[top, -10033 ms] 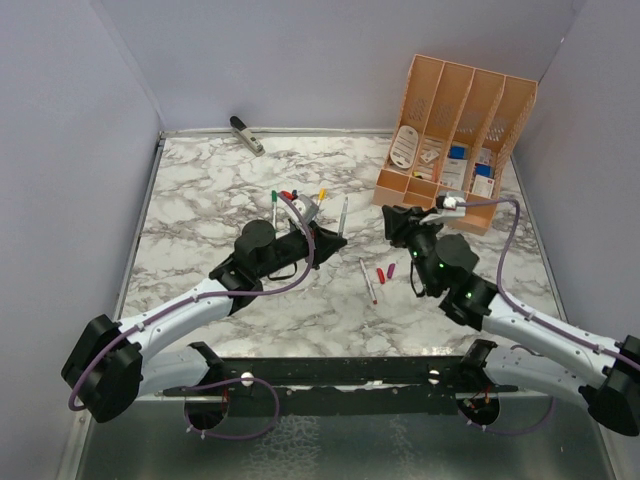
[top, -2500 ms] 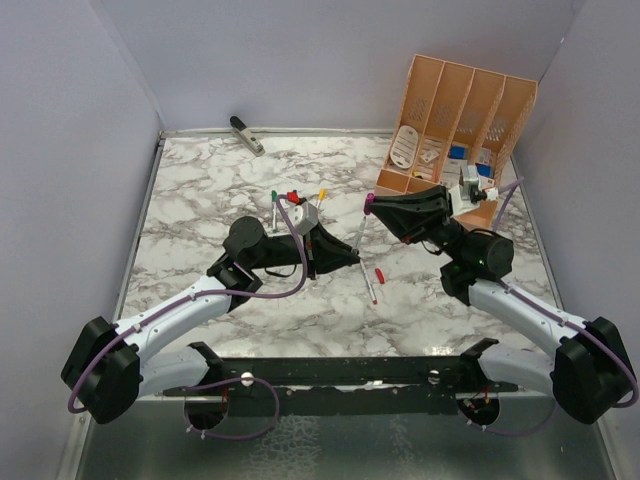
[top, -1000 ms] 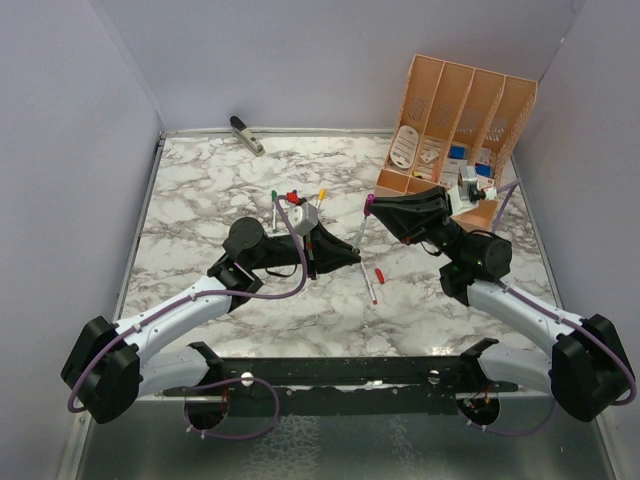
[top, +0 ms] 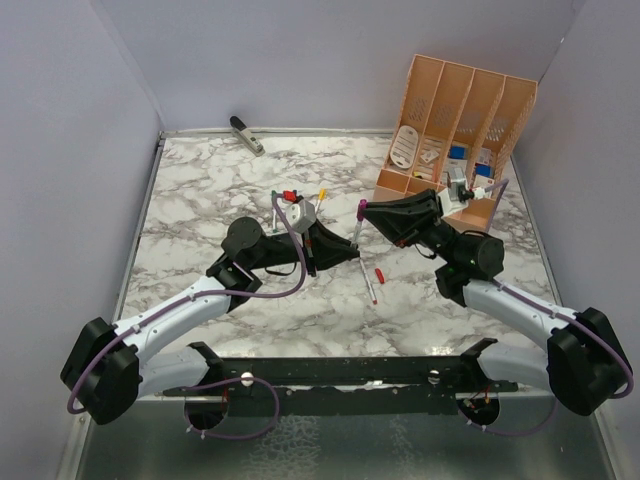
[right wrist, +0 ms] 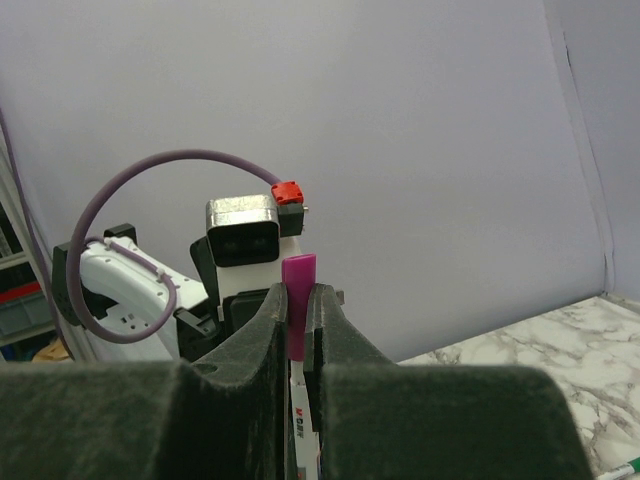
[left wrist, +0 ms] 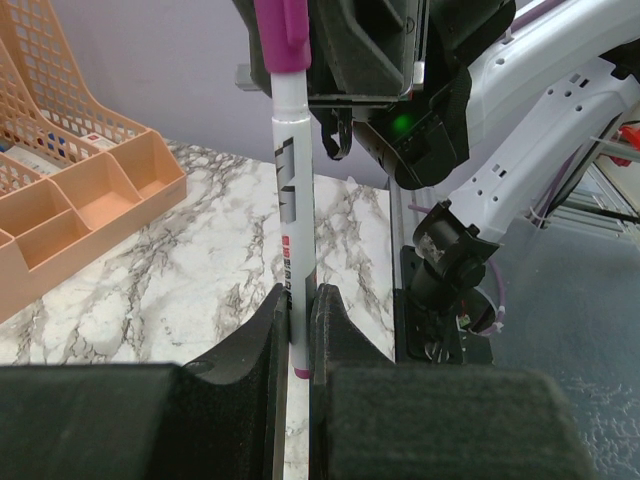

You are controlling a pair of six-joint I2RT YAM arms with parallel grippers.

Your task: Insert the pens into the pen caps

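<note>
A silver-grey pen [top: 356, 232] stands upright over the table's middle, with the magenta cap [top: 361, 207] on its top end. My left gripper [top: 349, 250] is shut on the pen's lower end. In the left wrist view the pen [left wrist: 291, 210] rises from between my fingers, its gripper [left wrist: 298, 325] closed on it, cap [left wrist: 283, 30] above. My right gripper [top: 367, 212] is shut on the cap. In the right wrist view the cap [right wrist: 298, 300] sits between the closed jaws of that gripper [right wrist: 298, 305], with the pen body [right wrist: 306, 430] below.
Another pen with a red end [top: 373, 284] lies on the marble just in front of the grippers. Red, green and yellow bits [top: 291, 194] show behind my left wrist. An orange organizer [top: 455, 130] stands at the back right. A grey-black stapler-like object [top: 246, 134] lies at the back left.
</note>
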